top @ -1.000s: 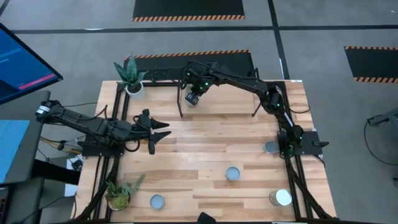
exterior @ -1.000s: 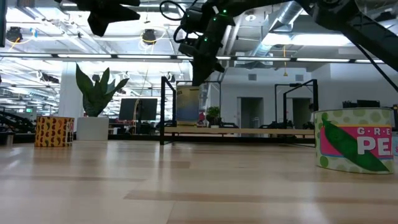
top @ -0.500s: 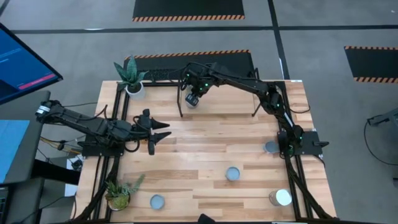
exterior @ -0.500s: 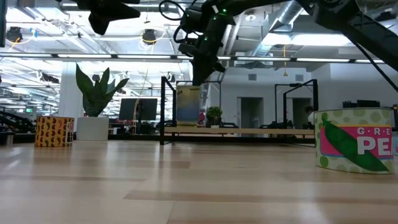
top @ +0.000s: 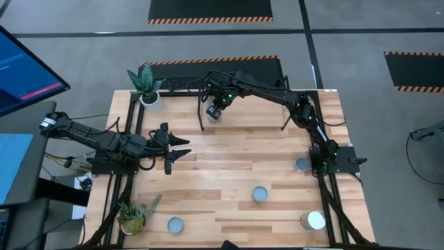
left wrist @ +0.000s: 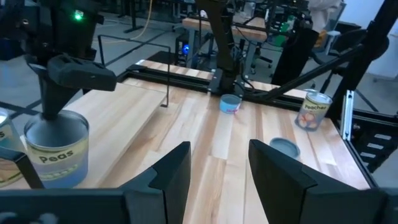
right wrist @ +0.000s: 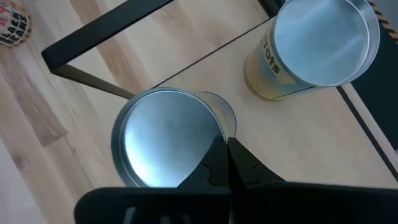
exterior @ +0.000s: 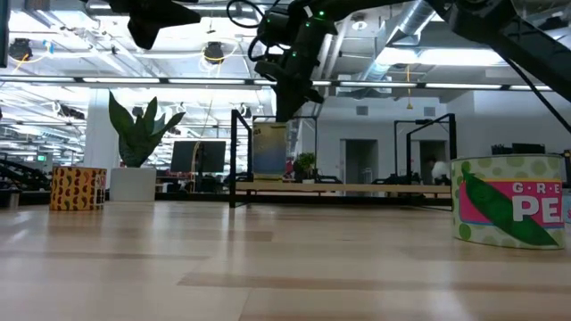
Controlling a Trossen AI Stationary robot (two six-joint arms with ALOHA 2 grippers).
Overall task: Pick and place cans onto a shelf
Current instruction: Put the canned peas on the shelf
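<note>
The right gripper [right wrist: 225, 163] hangs over the left end of the shelf [top: 243, 111], at the far side of the surface [top: 229, 173]. Its two dark fingers are pressed together and pinch the rim of a peas can [right wrist: 165, 137].

That can stands upright on the shelf's pale wood board. It has a plain, shiny silver-blue round top and, seen from the left wrist, a tan band with the word "Peas" on a bluish side [left wrist: 57, 146]. Just beside it, not touching, stands a second can [right wrist: 311, 46], also upright, with the same shiny round lid and a yellow-tan label with dark lettering. The shelf itself is a narrow light board on a thin black frame with slim legs.

More cans stand upright on the surface, well apart from one another: one near the right arm's base [top: 302, 164], one in the middle [top: 260, 193], one at the near left [top: 175, 225], and one at the near right [top: 313, 221] with a pale label. The low view shows a green-labelled can [exterior: 508, 198] close up at its right.

The left gripper [top: 175, 147] hovers over the left side of the surface with its fingers partly open, empty. Two potted plants [top: 147, 87] stand at the left corners.
</note>
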